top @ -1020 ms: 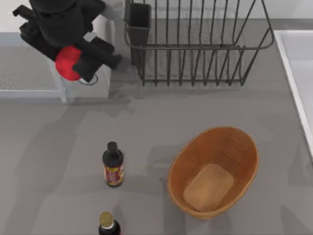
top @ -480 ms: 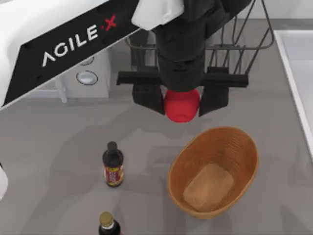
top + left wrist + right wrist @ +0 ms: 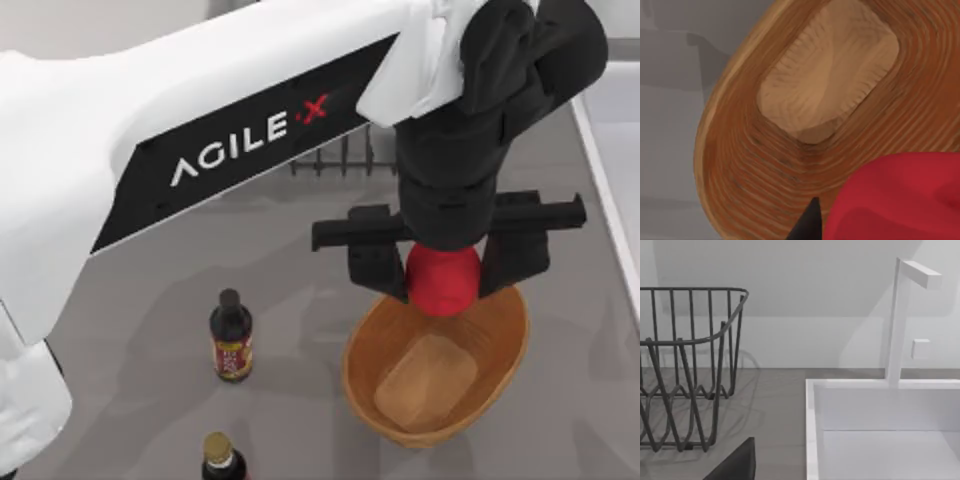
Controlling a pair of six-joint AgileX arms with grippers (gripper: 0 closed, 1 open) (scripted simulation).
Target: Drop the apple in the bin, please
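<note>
One apple (image 3: pixel 443 281) clamped in your left gripper (image 3: pixel 446 276), held above the bin's (image 3: pixel 365 340) far rim, bin near the table's (image 3: pixel 130 330) front right, two bottles (image 3: pixel 231 336) left of it.

This is a kitchen counter, in a rendered simulation. The grey countertop (image 3: pixel 150 300) carries a black wire dish rack (image 3: pixel 685 370), and just beside the rack, on its right side, is a white sink (image 3: pixel 880 430) with a thin white faucet (image 3: pixel 897 320) rising at the back edge of the sink. In front of the rack, nearer to the camera, stand two dark sauce bottles (image 3: pixel 231 336) and an oval woven wicker basket (image 3: pixel 500 370). Behind the rack is a plain light wall (image 3: pixel 805 285).
</note>
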